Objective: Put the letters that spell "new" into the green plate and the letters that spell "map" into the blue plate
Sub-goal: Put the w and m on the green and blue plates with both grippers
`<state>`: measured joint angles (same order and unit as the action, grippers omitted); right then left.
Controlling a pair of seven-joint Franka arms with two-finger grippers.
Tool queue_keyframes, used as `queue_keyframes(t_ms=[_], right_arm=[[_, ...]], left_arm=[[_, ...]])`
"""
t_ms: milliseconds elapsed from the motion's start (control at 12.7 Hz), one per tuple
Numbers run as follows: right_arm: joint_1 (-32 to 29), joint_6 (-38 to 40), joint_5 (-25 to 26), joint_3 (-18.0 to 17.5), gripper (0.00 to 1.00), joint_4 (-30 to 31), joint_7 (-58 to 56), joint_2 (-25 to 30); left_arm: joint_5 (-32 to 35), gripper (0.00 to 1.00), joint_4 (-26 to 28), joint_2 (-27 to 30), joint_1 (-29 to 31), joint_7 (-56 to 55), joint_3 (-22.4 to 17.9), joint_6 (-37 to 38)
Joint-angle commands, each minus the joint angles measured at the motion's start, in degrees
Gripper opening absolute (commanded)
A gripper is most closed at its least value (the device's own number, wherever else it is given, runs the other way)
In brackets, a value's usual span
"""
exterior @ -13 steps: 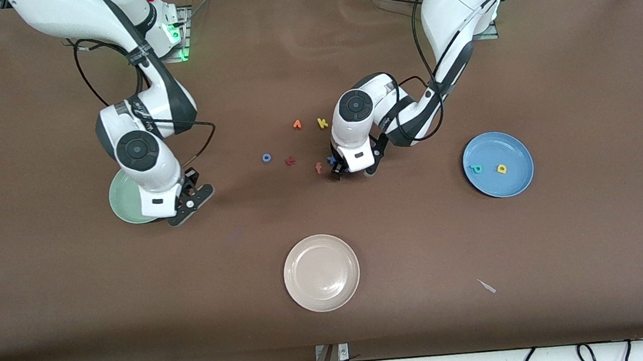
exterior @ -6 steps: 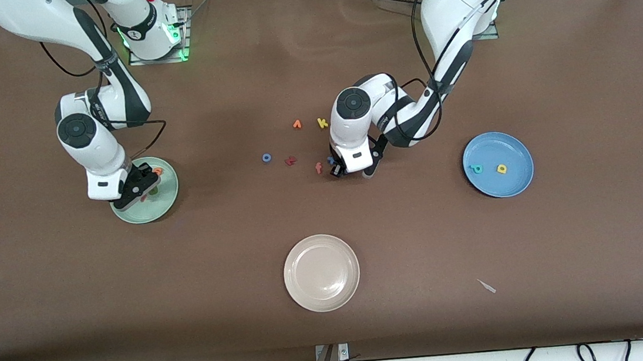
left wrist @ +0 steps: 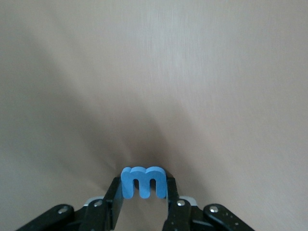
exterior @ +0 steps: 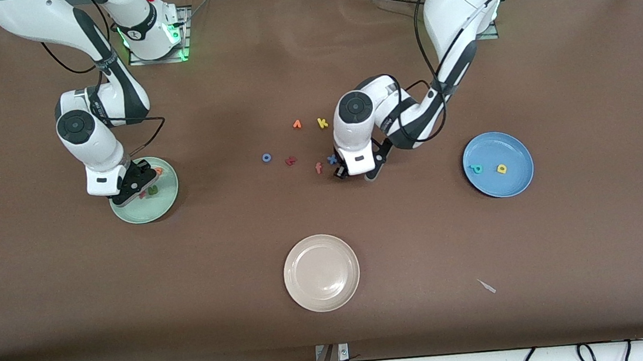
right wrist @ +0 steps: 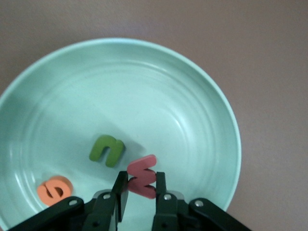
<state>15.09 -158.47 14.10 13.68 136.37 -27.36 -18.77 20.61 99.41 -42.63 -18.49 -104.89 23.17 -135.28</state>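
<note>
brown cloth covers your whole table, and on it the left gripper sits low among the loose letters in the middle, its jaws drawn narrow on the blue m. in the left wrist view the m stands upright between the two pads, pinched at its outer legs, with bare cloth under it. you cannot tell from these views whether it has left the cloth.

from that grip, the relation that matters is this: the blue plate lies toward the left arm's end of the table, well apart from the gripper and at about the same nearness to the front camera. the left arm is plainly the nearer one, so you carry the m sideways along the table rather than toward or away from the camera. the teal p and yellow a already lie in that plate, so the m looks like the last of its word. just beside the gripper, mind the blue x and the salmon f.

your right gripper is down in the green plate, jaws pinched on the salmon w, with the green n and orange e lying in the plate beside it.
</note>
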Motion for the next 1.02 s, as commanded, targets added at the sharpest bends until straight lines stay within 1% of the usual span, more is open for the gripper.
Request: queue_keyframes(t_ms=[0,78,157,235,314,392,549,628,706,785,863,942], right_arm=[[0.1,-0.3,0.1,1.1,0.15,3.1,-0.9,2.4],[0.1,-0.3,0.1,1.2,0.27,3.0,-0.8,2.4],[0.1,-0.1,0.1,1.2,0.59,3.0,-0.6,2.4],[0.1,0.1,0.1,1.2,0.64,2.9,-0.5,3.1],[0.1,1.5,0.0,1.2,0.72,2.7,-0.3,4.1],[0.1,3.6,-0.1,1.2,0.74,2.1,0.0,4.8],[0.2,7.8,-0.3,0.6,0.74,0.8,2.2,6.8],[0.5,11.4,-0.6,-0.5,0.74,-0.7,5.2,8.0],[0.5,17.2,-0.9,-2.3,0.75,-3.6,8.3,8.9],[0.5,24.8,-2.6,-4.2,0.75,-7.8,11.9,9.2],[0.5,33.2,-6.7,-5.8,0.75,-13.1,15.4,9.1],[0.6,41.4,-12.0,-6.7,0.75,-18.1,17.9,8.8]], left_arm=[[0.9,0.13,0.3,2.5,5.5,13.7,1.2,8.2],[0.8,0.13,0.3,3.6,8.1,18.7,2.3,11.0],[0.7,0.13,0.3,4.3,10.7,25.5,3.5,14.5],[0.7,0.13,0.2,5.2,13.5,33.3,4.5,18.6],[0.7,0.13,-0.1,6.8,15.8,40.7,4.5,22.3],[0.7,0.13,-0.2,8.1,18.6,49.2,4.5,25.5],[0.7,0.13,0.0,9.1,23.7,62.8,4.5,29.6],[0.7,0.13,0.3,9.2,26.1,69.4,4.6,30.8],[0.8,0.13,0.3,9.1,27.5,76.0,4.5,32.2],[1.1,0.13,0.3,9.1,29.3,82.7,4.5,33.3],[1.3,0.14,0.5,9.0,31.1,88.5,4.4,33.4],[1.5,0.26,0.5,8.7,32.5,92.5,4.4,33.4]])
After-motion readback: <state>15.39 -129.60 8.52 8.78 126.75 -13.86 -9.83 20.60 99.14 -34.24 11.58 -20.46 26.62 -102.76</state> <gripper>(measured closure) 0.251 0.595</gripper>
